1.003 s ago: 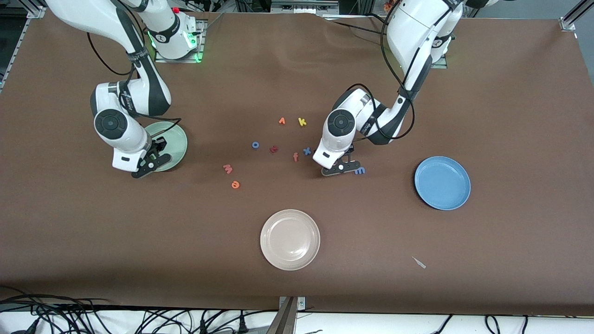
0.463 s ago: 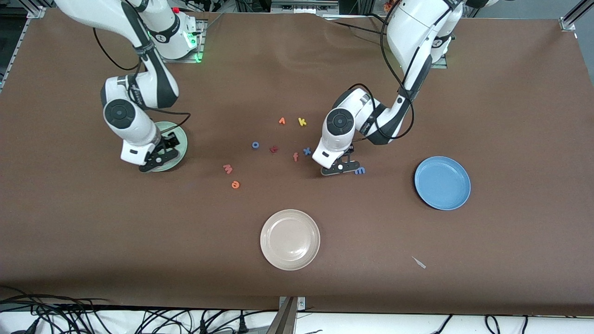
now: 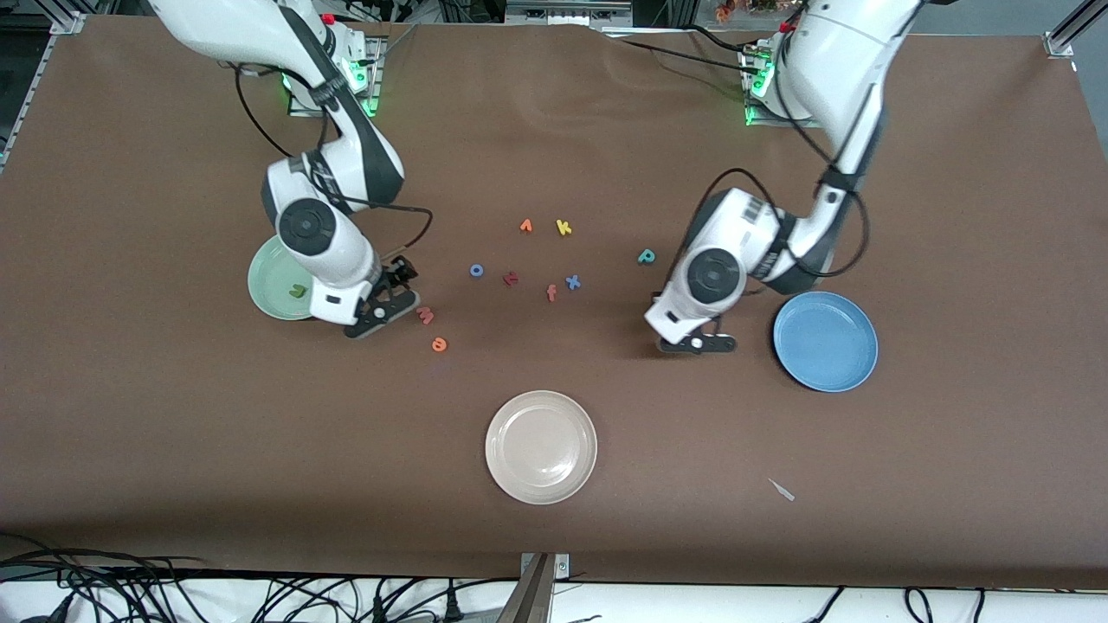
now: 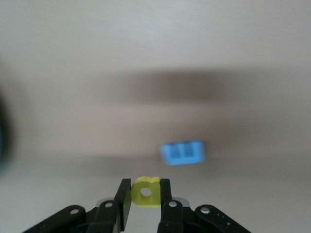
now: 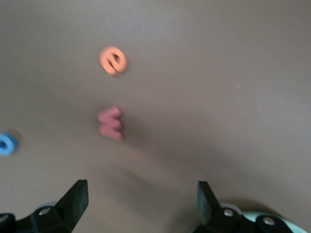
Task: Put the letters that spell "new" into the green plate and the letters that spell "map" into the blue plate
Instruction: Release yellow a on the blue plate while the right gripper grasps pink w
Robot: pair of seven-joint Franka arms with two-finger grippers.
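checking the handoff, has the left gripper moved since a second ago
Yes. The left gripper, shut on the yellow "a", has moved toward the blue plate and away from the blue "x".

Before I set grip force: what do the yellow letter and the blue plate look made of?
Yellow "a", pinched in the left gripper: thick, matte, soft-edged, probably foam. Blue plate: smooth, faintly glossy, uniform colour, likely plastic or melamine, though glazed ceramic can't be excluded.

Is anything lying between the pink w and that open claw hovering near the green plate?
No. In the right wrist view, only bare brown table separates the open right gripper from the pink w.
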